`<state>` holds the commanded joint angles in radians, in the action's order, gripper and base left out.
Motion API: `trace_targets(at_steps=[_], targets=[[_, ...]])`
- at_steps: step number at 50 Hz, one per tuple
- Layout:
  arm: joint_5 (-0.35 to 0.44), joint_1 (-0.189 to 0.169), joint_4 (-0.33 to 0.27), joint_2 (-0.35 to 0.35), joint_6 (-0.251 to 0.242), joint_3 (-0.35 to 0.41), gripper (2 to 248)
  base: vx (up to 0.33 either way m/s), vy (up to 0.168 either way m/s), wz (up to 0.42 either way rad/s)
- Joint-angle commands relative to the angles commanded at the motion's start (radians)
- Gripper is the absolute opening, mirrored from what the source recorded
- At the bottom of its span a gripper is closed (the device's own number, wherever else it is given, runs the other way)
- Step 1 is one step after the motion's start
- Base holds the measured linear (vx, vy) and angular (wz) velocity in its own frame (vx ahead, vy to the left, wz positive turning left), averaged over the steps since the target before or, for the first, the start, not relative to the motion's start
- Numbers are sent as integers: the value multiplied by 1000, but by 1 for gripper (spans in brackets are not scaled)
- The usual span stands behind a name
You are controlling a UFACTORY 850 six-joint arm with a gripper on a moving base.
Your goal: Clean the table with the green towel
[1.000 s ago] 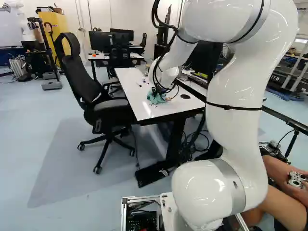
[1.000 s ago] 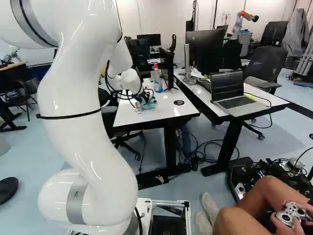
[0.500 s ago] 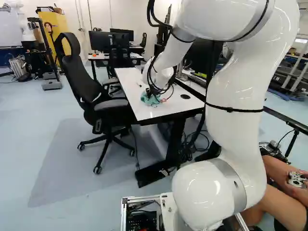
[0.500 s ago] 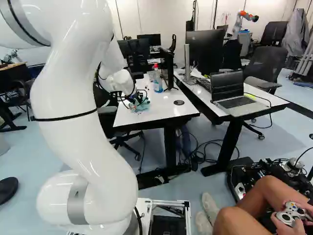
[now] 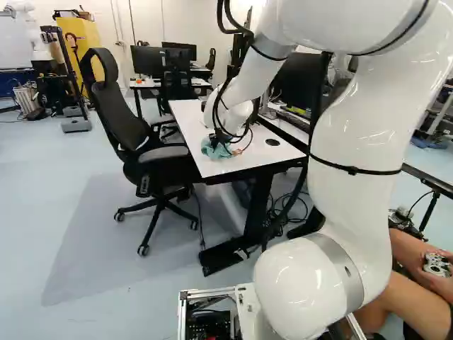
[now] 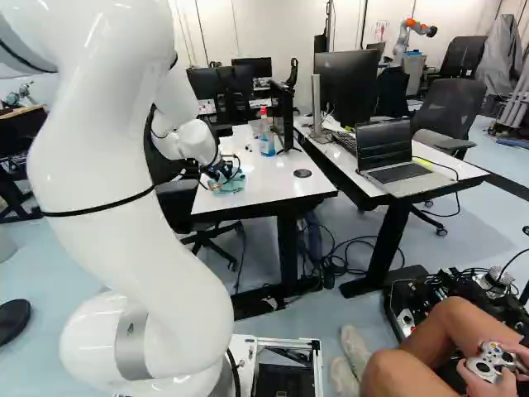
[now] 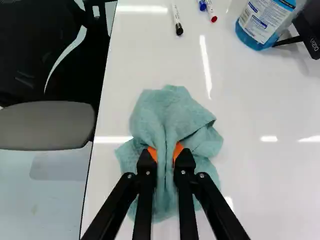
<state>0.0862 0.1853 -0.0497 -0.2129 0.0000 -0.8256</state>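
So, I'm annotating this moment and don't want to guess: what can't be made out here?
- Wrist view: the tabletop under the green towel, hidden by cloth.
- Wrist view: the inner faces of the gripper pads, hidden by the pinched fold.
- Wrist view: most of the blue-tipped marker, cut off by the edge.
- Left base view: the bottle, behind the arm.

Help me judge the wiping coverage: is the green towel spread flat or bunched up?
Bunched up: the towel is pinched into a raised fold in the claw, with creased, overlapping cloth around it.
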Motion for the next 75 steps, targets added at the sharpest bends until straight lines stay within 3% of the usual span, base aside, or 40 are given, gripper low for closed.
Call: trace_targets(at_steps=[18,43,58,75], targets=[[0,-16,0,78,0,88,50,0,0,0],[0,-94,0,141,0,158,50,0,0,0],[0,-149,0,139,0,155,50,0,0,0],[0,-202,0,91,0,104,50,0,0,0]])
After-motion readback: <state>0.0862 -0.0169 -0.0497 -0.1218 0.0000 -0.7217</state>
